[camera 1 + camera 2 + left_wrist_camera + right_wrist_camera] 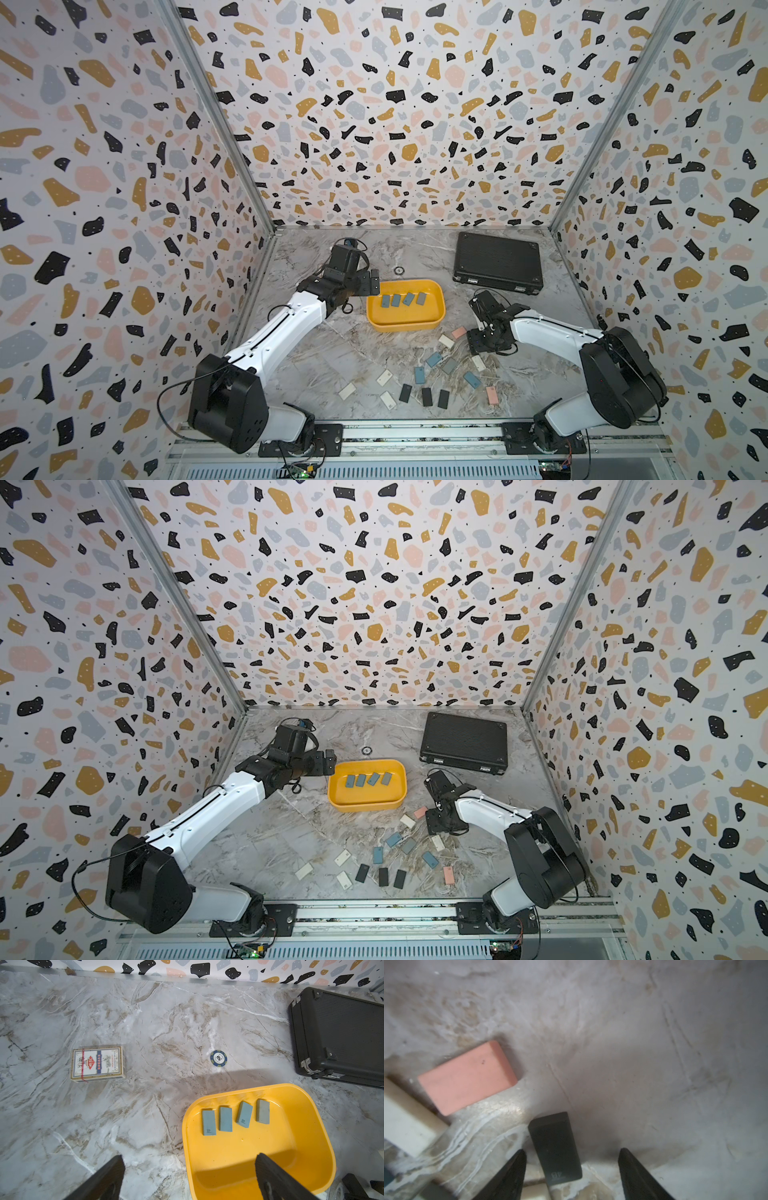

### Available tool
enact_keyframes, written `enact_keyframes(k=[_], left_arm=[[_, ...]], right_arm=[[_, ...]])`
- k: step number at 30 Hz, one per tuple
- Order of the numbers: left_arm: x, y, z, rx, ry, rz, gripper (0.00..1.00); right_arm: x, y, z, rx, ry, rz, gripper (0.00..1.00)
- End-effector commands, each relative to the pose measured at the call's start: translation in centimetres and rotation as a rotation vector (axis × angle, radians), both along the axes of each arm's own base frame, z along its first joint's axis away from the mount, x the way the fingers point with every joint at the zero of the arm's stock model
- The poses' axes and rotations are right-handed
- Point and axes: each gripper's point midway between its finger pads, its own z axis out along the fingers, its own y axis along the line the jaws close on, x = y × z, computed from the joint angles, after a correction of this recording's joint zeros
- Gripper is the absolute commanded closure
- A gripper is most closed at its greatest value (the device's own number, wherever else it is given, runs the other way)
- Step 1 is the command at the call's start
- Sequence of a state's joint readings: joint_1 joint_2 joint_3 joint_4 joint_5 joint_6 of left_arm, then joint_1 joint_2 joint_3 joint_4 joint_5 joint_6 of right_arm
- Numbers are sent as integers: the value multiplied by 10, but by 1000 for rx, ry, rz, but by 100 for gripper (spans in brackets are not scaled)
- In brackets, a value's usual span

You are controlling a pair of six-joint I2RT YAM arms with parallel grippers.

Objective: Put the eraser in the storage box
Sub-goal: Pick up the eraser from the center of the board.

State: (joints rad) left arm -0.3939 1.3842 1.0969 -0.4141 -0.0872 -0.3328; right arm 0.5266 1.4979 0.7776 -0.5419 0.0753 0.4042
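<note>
Terrazzo-print walls (374, 104) close you in on three sides. The grey-veined marble table (332, 361) below them is flat and glossy, so a small block could skid if nudged. The black case (498, 262) lies closed at the far right, well apart from the work. The yellow storage box (405, 326) stands mid-table with four blue-grey erasers (225, 1119) in a row on its floor. More loose erasers (434, 359) are scattered nearer the arm bases.

Your left gripper (189, 1155) hangs spread wide and empty at the box's left rim. Your right gripper (572, 1150) is the one nearer the job. It is low over a black eraser (554, 1142) that lies flat on the table between its fingers, with a gap on each side, so nothing is held yet. The eraser's long axis runs roughly along the fingers, slightly skewed, and it sits closer to one finger. Closing would pinch its narrow width. A pink eraser (467, 1078) lies near. From that hand, the box is forward and to the left.
</note>
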Motion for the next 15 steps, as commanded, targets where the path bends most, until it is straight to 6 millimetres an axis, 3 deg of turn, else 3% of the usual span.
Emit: enact_keyframes(k=[1,4,15], left_arm=[[2,0,7,-26,-32,4,2],[3,-1,5,-28,-28,3,2],[3,-1,2,-32,-17,-1,1]], right_arm=[[7,6,4,9,-10,-4,31],[8,6,2,6,-8,0,33],[5,10,-1,24,17,13,64]])
